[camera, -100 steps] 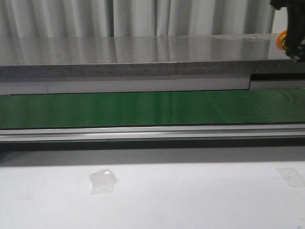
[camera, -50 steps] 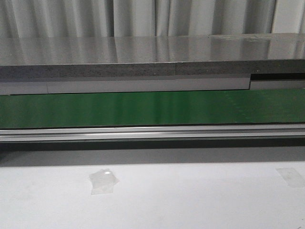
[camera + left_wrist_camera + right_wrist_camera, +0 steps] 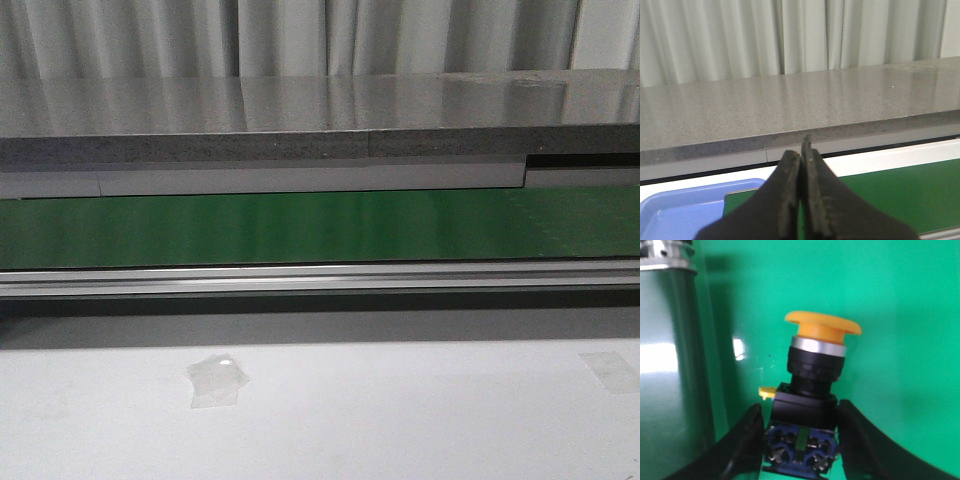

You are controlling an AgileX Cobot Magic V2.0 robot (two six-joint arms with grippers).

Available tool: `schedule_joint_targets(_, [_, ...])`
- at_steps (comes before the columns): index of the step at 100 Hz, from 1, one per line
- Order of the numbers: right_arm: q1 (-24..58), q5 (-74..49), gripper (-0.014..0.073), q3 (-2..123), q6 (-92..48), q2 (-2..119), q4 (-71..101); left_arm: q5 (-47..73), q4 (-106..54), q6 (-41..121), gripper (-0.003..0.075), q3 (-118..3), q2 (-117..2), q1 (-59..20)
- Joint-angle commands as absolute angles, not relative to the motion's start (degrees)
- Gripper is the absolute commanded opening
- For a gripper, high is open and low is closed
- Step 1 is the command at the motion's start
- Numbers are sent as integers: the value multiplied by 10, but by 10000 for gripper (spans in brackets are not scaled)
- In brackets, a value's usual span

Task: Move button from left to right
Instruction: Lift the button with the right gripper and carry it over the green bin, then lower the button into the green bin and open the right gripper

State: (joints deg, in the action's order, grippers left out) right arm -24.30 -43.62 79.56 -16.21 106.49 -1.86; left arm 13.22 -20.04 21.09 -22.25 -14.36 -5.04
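No readable text or labels anywhere.

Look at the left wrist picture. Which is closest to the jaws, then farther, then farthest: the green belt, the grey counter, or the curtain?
Going out from the left gripper:
1. The green belt, just past the shut jaws, low down.
2. The grey counter, behind the belt and raised above it.
3. The curtain, at the very back behind the counter.

Conveyor belt behind table, counter behind belt
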Motion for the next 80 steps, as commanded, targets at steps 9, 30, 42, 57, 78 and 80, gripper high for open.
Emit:
schedule_joint_targets(9, [-247,-408,224,815,-174,1056,-22,95,-208,208,-20,-239,-148,-53])
schedule_joint_targets(30, [-247,-407,227,815,-175,1071,-20,95,-208,208,-20,-239,-148,-53])
schedule_joint_targets(42, [-247,-411,227,815,-175,1079,-9,95,-208,208,-20,-239,-148,-53])
schedule_joint_targets(57, [-247,-419,227,815,-175,1085,-8,95,-208,208,-20,-239,-148,-53])
schedule_joint_targets(78, [-247,-421,349,815,-175,1085,-8,95,-208,208,-20,-239,-148,-53])
schedule_joint_targets(80, [-247,-421,365,815,-175,1085,-8,95,-208,208,-20,-239,-148,-53])
